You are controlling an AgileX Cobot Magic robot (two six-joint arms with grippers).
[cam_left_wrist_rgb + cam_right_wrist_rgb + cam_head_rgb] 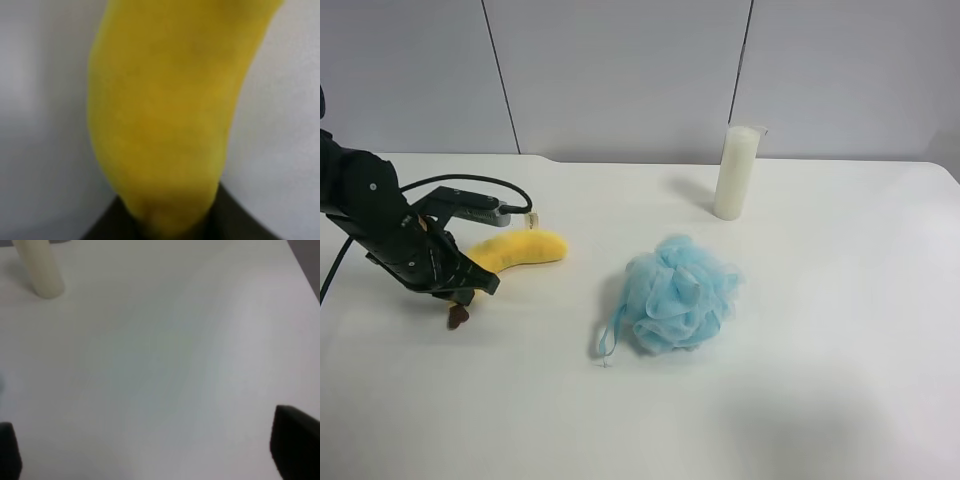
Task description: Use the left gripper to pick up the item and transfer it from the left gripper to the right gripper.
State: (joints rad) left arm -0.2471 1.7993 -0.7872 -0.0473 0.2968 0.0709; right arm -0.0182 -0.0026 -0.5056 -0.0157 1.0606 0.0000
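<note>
Banana: flat on the table, its stem end under the left gripper and the dark stem tip poking out on the gripper's near side. The long axis runs straight out ahead of the tool. In the left wrist view the yellow body fills the frame lengthwise, blurred and very close.

Left gripper: low over the stem end, cable looping above. The jaws are hidden by the arm in the high view and show dark at the bottom of the wrist view. They are clamped on the plush.

Right gripper: fingers wide apart, holding nothing, over bare table, and out of the high view. Clearly the farther arm. From it only the white cylinder shows, well off.

Room: the blue sponge lies beyond the banana's free end, well apart, with bare table between. The cylinder stands farther off, past the sponge toward the back wall.

Judgement: a straight lift looks unobstructed. The handover is best made above the sponge, across the open half of the table. Held by one end, the soft plush will likely droop, so the free end is what the right jaws would take.
</note>
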